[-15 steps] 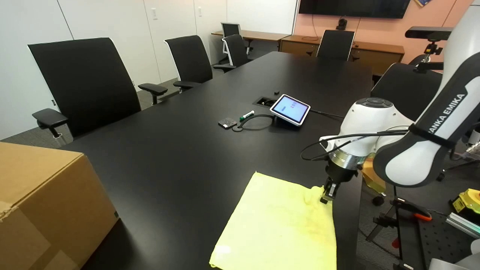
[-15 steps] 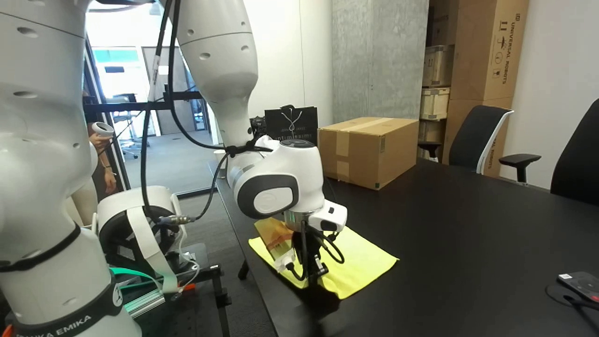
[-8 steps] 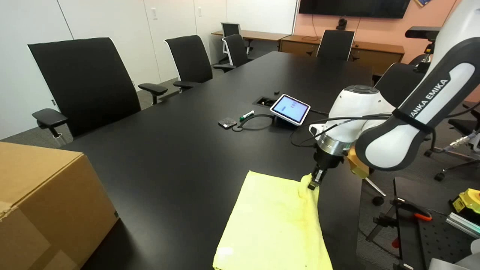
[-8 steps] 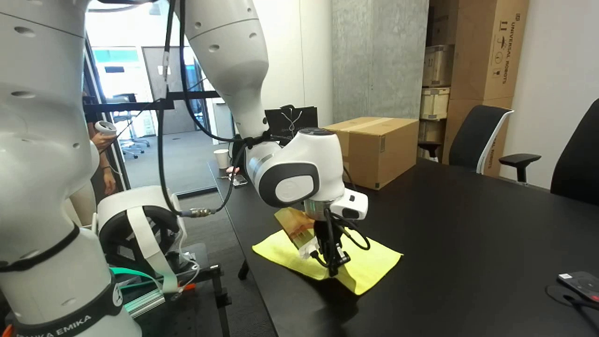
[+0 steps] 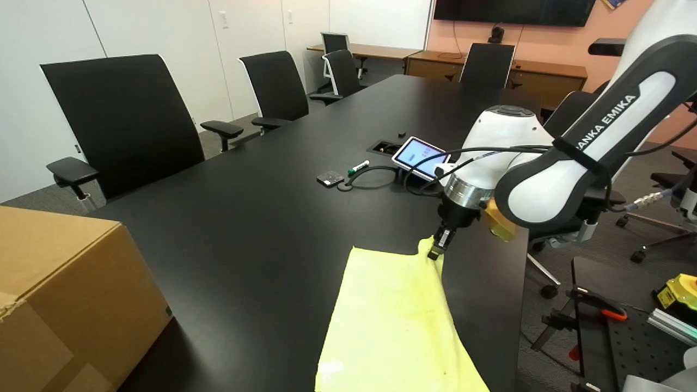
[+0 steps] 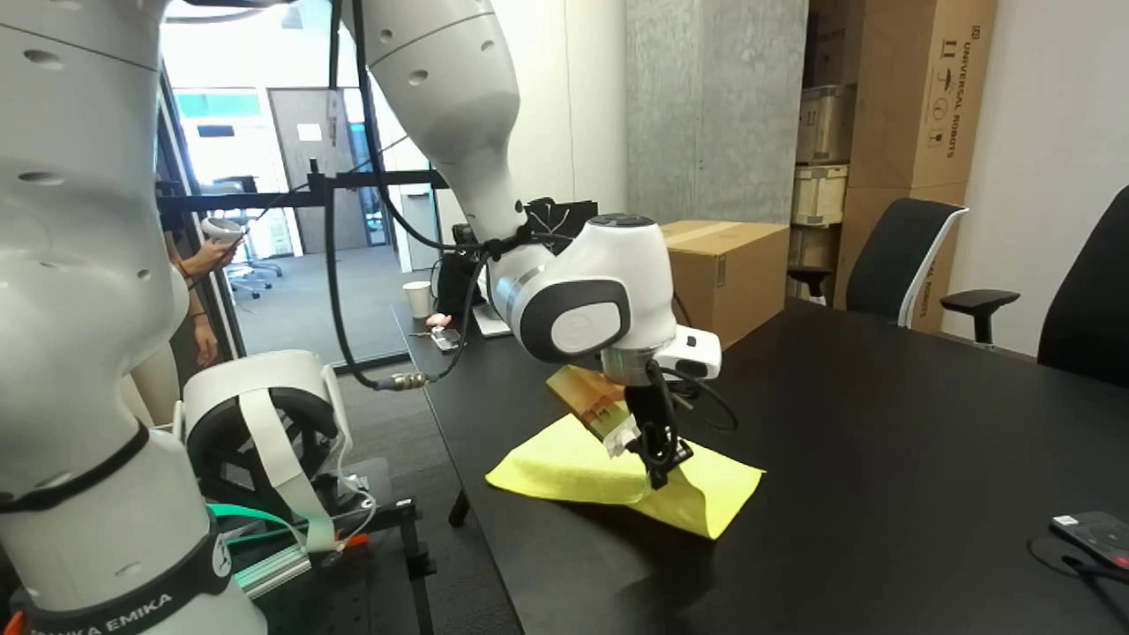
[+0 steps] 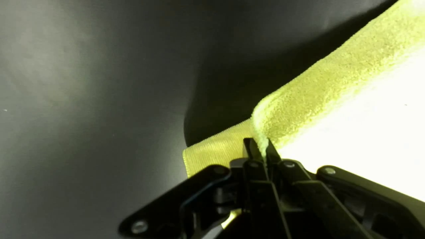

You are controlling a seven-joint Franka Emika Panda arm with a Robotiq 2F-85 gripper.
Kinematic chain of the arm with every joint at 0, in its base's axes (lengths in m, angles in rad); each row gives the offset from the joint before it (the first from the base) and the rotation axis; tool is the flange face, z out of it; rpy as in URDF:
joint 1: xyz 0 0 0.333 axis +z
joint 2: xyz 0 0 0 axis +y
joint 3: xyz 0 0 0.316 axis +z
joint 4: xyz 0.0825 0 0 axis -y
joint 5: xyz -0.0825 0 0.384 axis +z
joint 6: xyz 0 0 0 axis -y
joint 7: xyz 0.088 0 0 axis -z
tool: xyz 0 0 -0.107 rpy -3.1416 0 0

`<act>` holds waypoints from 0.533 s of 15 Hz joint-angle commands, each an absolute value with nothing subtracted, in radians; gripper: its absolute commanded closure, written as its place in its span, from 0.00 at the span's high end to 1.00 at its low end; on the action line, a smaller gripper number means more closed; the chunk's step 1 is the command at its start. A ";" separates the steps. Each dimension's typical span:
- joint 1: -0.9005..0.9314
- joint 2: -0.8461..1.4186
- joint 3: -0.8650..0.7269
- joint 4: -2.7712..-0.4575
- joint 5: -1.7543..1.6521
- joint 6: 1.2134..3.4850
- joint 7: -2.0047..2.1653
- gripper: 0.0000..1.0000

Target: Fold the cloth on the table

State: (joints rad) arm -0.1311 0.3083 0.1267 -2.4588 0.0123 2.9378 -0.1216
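The pale yellow cloth [image 5: 389, 316] lies on the long black table [image 5: 261, 234], in an exterior view, its near end cut off by the bottom edge. My gripper [image 5: 434, 253] is shut on a pinch of the cloth near its edge. In an exterior view my gripper [image 6: 658, 481] holds the pinched part raised above the table [image 6: 882, 459], and the cloth [image 6: 564, 463] slopes up to it. In the wrist view a fold of the cloth [image 7: 308, 93] runs between the fingertips of my gripper [image 7: 260, 143]. A flap of cloth shows left of the fingers.
A cardboard box [image 5: 81, 305] stands on the table, also in an exterior view [image 6: 736, 282]. A tablet [image 5: 418, 159], a green marker [image 5: 358, 167] and a small black square [image 5: 330, 178] lie farther along. Office chairs [image 5: 125, 120] line the side. A tool cart [image 5: 626, 321] stands beside the table.
My gripper has moved away from the table's side edge, inward and upward, with the cloth still pinched. The gripped side of the cloth has risen and been pulled along into a slope.
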 commanded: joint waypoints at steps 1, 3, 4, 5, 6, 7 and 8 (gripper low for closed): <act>-0.143 0.306 0.175 -2.395 0.069 2.892 -0.189 0.07; -0.132 0.309 0.181 -2.356 0.074 2.878 -0.196 0.07; -0.123 0.318 0.179 -2.330 0.067 2.870 -0.194 0.06; -0.111 0.322 0.173 -2.306 0.059 2.865 -0.186 0.06; -0.092 0.335 0.158 -2.276 0.044 2.857 -0.171 0.06; -0.071 0.357 0.138 -2.242 0.022 2.854 -0.155 0.06; -0.055 0.373 0.123 -2.211 0.008 2.846 -0.143 0.07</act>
